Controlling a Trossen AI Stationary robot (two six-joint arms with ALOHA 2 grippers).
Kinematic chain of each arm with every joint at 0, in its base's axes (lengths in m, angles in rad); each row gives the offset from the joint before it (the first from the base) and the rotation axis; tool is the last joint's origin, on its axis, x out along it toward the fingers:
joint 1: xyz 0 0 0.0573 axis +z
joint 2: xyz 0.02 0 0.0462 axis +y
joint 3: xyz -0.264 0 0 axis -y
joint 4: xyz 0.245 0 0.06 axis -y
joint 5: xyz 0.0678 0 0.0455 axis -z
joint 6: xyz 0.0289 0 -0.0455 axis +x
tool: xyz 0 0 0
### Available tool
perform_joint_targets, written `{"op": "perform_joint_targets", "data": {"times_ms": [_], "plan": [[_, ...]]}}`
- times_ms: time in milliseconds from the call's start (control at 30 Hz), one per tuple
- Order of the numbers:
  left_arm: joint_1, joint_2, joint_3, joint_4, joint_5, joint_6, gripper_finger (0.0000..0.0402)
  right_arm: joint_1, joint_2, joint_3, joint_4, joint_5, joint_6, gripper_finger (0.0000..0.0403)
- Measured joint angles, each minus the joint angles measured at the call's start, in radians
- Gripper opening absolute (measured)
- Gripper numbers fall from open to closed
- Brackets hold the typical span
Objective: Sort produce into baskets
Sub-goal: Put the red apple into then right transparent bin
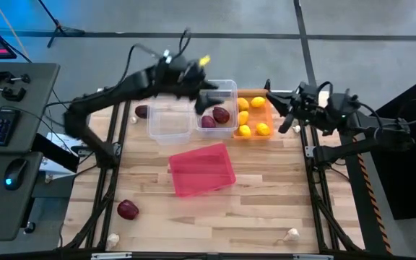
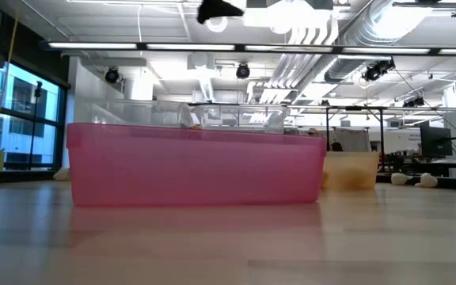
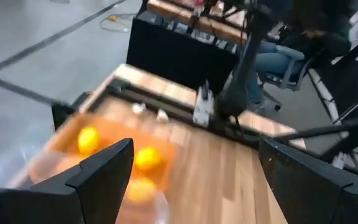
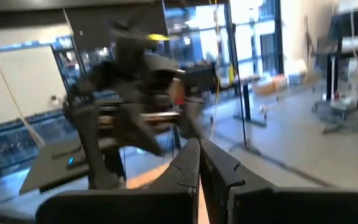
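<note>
The left gripper [image 1: 209, 97] hung wide apart, empty, over the far clear bin [image 1: 219, 108] holding red onions [image 1: 221, 115], beside the orange bin [image 1: 255, 115] of lemons [image 3: 89, 139]. The right gripper [image 4: 199, 163], pressed together, waited far right. The pink bin [image 2: 196, 166] blocked the low view; only overhead showed a near-left onion [image 1: 128, 209] and garlic [image 1: 292, 234].

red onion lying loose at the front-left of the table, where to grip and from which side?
Take the red onion across its widest middle, coming straight down from above. It is round and sits alone on the table, with open wood all around for the fingers.
</note>
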Motion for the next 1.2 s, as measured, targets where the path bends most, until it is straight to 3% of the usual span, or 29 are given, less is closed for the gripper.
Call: {"op": "perform_joint_targets", "data": {"times_ms": [233, 367, 467, 567, 733, 833, 967, 1200], "plan": [[-0.201, -0.342, -0.495, 0.111, -0.243, -0.195, 0.0333, 0.000, 0.032, 0.000, -0.103, -0.003, 0.086, 0.0001], [-0.322, -0.457, -0.626, 0.012, -0.282, -0.327, 0.0333, -0.011, 0.056, 0.000, -0.113, -0.051, 0.137, 0.0012], [-0.422, -0.496, -0.622, -0.155, -0.261, -0.383, 0.0333, -0.049, 0.083, 0.000, -0.117, -0.179, 0.211, 0.0054], [-0.512, -0.492, -0.580, -0.355, -0.258, -0.438, 0.0333, -0.084, 0.121, 0.000, -0.123, -0.267, 0.274, 0.0121], [-0.640, -0.467, -0.516, -0.577, -0.237, -0.512, 0.0333, -0.101, 0.162, 0.000, -0.125, -0.301, 0.286, 0.0252], [-0.738, -0.442, -0.513, -0.666, -0.199, -0.567, 0.0333, -0.100, 0.174, 0.000, -0.135, -0.322, 0.276, 0.0311], [-0.895, -0.357, -0.516, -0.771, -0.194, -0.568, 0.0333, -0.099, 0.176, 0.000, -0.164, -0.329, 0.252, 0.0350], [-1.129, -0.168, -0.516, -0.771, -0.263, -0.507, 0.0333, -0.099, 0.187, 0.000, -0.182, -0.329, 0.240, 0.0360]]}}
